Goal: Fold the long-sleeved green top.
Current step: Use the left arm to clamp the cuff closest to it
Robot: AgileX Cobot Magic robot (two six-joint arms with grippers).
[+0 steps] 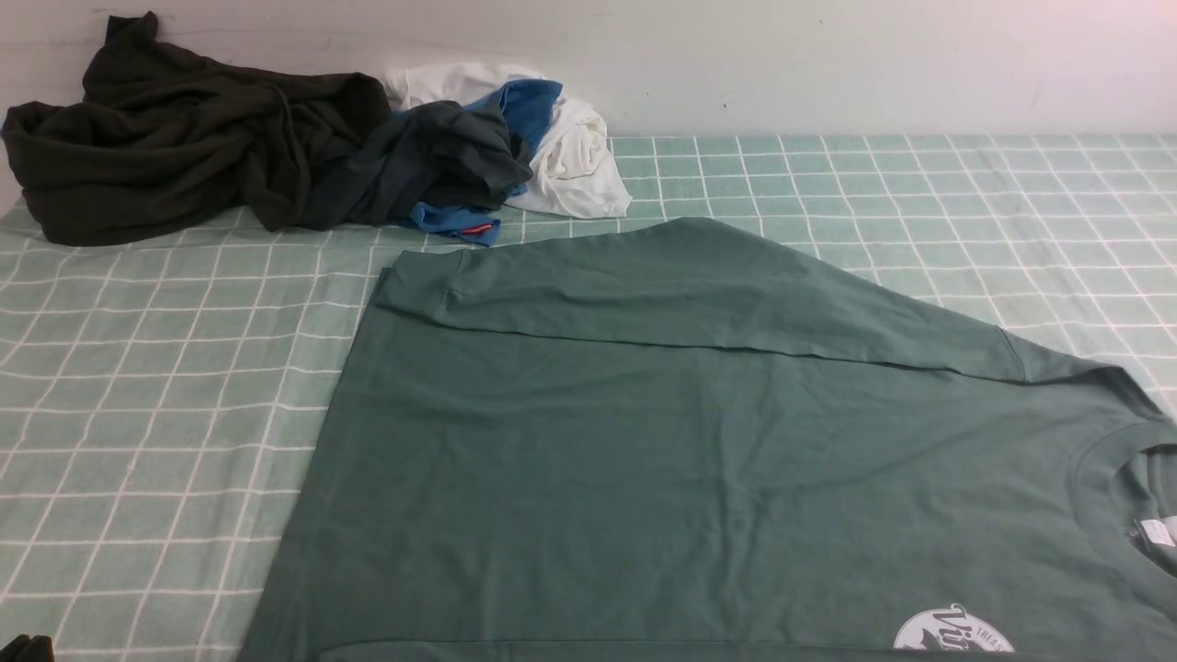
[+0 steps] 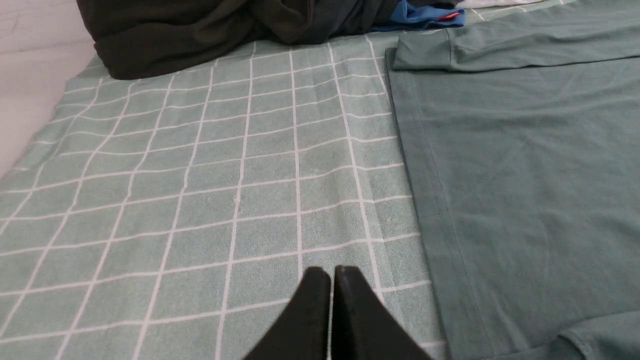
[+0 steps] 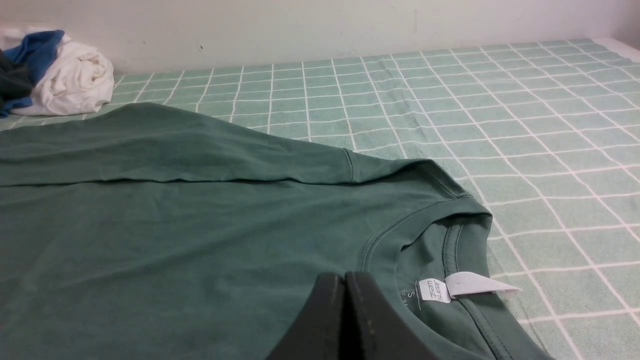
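The green long-sleeved top (image 1: 699,460) lies flat on the checked cloth, neck toward the right, hem toward the left. Its far sleeve (image 1: 690,285) is folded across the body, cuff near the hem's far corner. The white logo (image 1: 952,633) shows at the front edge. The neck tag (image 3: 440,289) shows in the right wrist view. My left gripper (image 2: 331,274) is shut and empty above the checked cloth, just beside the hem (image 2: 425,165). My right gripper (image 3: 345,278) is shut and empty above the top's chest (image 3: 175,240), close to the collar (image 3: 400,225). Only a bit of the left gripper shows in the front view.
A very dark olive-black garment (image 1: 175,138) lies heaped at the back left, with a dark grey garment (image 1: 432,156), a blue one (image 1: 529,106) and a white one (image 1: 570,156) beside it. A wall (image 1: 736,55) runs behind. The checked cloth (image 1: 138,414) covers the table.
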